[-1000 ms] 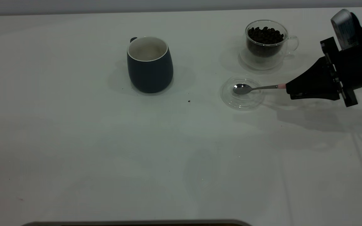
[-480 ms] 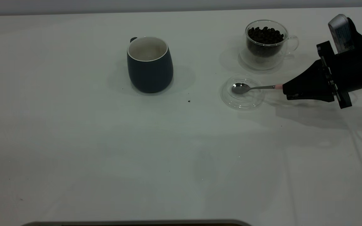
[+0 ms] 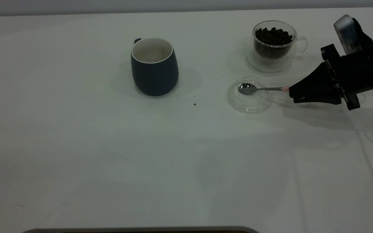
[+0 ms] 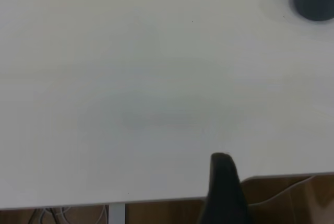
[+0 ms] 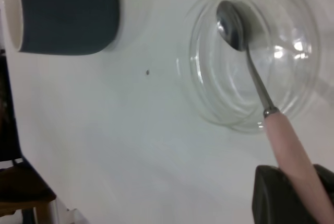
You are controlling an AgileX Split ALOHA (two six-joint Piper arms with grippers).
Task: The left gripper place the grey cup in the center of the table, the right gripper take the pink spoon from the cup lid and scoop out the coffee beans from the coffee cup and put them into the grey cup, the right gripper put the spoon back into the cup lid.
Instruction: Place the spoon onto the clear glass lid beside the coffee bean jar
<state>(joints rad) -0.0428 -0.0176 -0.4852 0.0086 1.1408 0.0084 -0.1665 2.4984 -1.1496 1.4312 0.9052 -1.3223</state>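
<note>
The right gripper [image 3: 292, 94] is clenched on the pink handle of the spoon [image 3: 260, 89], whose shiny metal bowl sits inside the round clear cup lid [image 3: 250, 103] on the smooth white table [image 3: 108, 155]. At about 1 o'clock from the lid stands the transparent double-walled coffee cup [image 3: 274, 42], full of dark beans. The matte grey cup [image 3: 154, 66], rounded with a pale interior, stands at 9 o'clock from the lid, well apart. The left gripper [image 4: 223, 190], at the table's edge, is open.

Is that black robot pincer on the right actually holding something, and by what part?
Yes. The right pincer grips the pink spoon by its pink handle; the bowl sits over the clear cup lid.
</note>
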